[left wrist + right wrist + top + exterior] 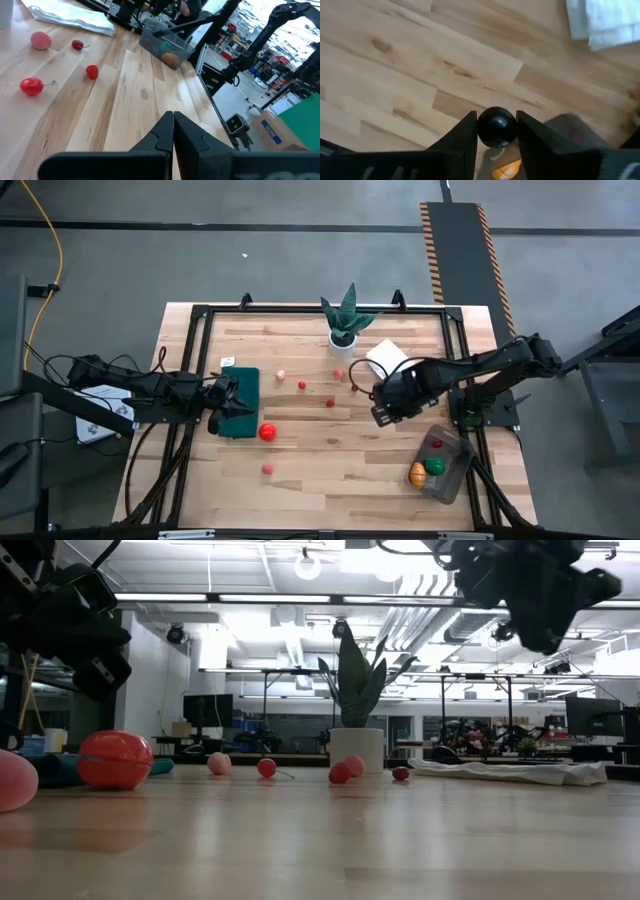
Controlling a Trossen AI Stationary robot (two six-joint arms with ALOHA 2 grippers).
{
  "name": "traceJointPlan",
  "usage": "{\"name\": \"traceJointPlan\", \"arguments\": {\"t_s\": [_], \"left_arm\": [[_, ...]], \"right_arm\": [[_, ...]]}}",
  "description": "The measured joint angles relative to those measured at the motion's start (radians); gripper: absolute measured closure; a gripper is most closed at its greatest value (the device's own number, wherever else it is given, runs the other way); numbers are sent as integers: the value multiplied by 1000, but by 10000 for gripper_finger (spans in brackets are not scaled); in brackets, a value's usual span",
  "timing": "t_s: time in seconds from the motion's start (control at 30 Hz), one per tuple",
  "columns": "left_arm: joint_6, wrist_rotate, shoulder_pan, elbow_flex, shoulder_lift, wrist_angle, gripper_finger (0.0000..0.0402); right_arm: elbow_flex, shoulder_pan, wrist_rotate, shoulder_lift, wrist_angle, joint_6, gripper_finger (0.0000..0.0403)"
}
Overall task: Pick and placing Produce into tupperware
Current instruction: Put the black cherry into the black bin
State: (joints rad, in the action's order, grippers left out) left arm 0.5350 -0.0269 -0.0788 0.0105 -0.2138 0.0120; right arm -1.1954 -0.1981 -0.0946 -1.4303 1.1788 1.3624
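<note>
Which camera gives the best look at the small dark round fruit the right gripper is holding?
The right wrist view: the small dark round fruit sits pinched between the right gripper's fingers. The high view shows only that gripper. The low and left wrist views don't show the fruit.

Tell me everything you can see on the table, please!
round toy fruits: about seven loose, red and pink, scattered mid-table
clear greyish plastic tupperware: one, near right corner, with orange, green and dark red pieces inside
spiky plant in white pot: one, green, far edge
folded white cloth: one, white, beside the plant
flat dark green mat: one, left side
dark round fruit: one, held
left gripper: fingers shut, empty, over the mat
right gripper: fingers gripping the dark fruit, right of centre
</note>
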Motion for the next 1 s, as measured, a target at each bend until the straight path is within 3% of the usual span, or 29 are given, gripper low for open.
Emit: {"name": "traceJointPlan", "arguments": {"t_s": [1.0], "left_arm": [[20,-10,0,0,0,2,401]], "right_arm": [[0,-313,33,0,8,399,304]]}}
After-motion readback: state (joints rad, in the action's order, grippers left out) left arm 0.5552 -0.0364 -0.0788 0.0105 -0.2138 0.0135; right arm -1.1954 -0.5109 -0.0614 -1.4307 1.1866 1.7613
